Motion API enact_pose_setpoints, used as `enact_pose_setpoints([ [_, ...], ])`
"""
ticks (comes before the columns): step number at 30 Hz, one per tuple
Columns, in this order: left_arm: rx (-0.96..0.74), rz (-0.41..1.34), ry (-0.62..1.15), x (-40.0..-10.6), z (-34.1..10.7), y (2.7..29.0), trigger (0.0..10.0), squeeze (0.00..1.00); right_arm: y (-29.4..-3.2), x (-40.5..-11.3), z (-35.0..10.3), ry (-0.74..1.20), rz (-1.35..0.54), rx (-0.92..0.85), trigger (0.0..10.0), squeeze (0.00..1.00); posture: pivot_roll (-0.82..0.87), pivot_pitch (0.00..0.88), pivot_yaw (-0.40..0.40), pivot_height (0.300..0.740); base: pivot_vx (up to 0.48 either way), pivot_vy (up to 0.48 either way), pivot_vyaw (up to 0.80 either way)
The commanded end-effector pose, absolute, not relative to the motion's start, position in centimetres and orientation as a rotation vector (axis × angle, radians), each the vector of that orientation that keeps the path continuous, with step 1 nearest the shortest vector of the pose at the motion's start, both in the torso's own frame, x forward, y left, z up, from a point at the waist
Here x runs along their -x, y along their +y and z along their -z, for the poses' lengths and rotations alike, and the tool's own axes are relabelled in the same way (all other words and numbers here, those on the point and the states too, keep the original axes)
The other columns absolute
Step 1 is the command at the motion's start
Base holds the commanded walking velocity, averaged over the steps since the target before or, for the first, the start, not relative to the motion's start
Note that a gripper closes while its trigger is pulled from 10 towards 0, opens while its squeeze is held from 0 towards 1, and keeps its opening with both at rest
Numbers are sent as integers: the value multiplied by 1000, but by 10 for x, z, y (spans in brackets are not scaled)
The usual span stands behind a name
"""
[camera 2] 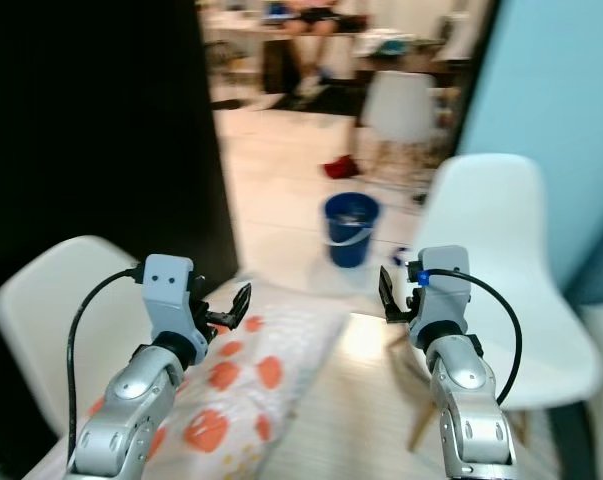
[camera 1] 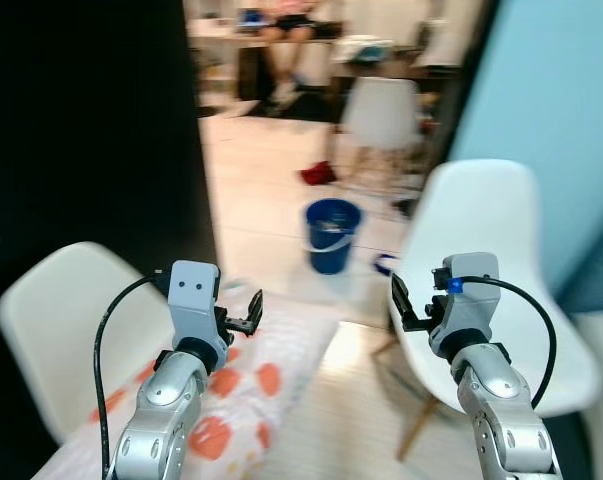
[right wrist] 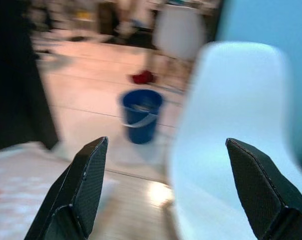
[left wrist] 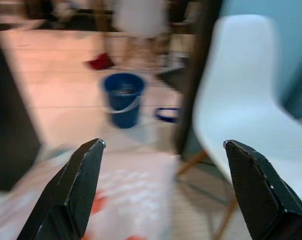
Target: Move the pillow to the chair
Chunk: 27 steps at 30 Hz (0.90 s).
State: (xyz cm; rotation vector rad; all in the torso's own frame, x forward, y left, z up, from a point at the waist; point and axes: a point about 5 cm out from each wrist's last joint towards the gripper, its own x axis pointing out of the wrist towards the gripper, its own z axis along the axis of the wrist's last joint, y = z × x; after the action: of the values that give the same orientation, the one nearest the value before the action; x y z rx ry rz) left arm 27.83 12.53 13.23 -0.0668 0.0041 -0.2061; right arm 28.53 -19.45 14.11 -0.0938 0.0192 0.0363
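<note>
No text, label, brand, number or sign can be read on anything in these views; they are blurred.

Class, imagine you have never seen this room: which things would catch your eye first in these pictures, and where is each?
First come the two raised silver arms, the left end effector open above a white pillow with orange spots, the right end effector open beside a white chair on the robot's right. Next, a blue bucket stands on the pale floor ahead, between them.
</note>
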Motion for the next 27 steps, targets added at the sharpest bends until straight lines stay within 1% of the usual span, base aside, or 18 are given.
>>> enact_pose_setpoints([
  [1, 83, 203, 6, -280, -131, 126, 10000, 0, -192, -287, -137, 44, -44, 94, 10000, 0, -31, 0, -13, 740, 0, 0, -731],
  [27, 87, 210, 2, -281, -128, 125, 10000, 0, -193, -288, -135, 57, -30, 104, 10000, 0, -36, 0, -17, 740, 0, 0, -736],
])
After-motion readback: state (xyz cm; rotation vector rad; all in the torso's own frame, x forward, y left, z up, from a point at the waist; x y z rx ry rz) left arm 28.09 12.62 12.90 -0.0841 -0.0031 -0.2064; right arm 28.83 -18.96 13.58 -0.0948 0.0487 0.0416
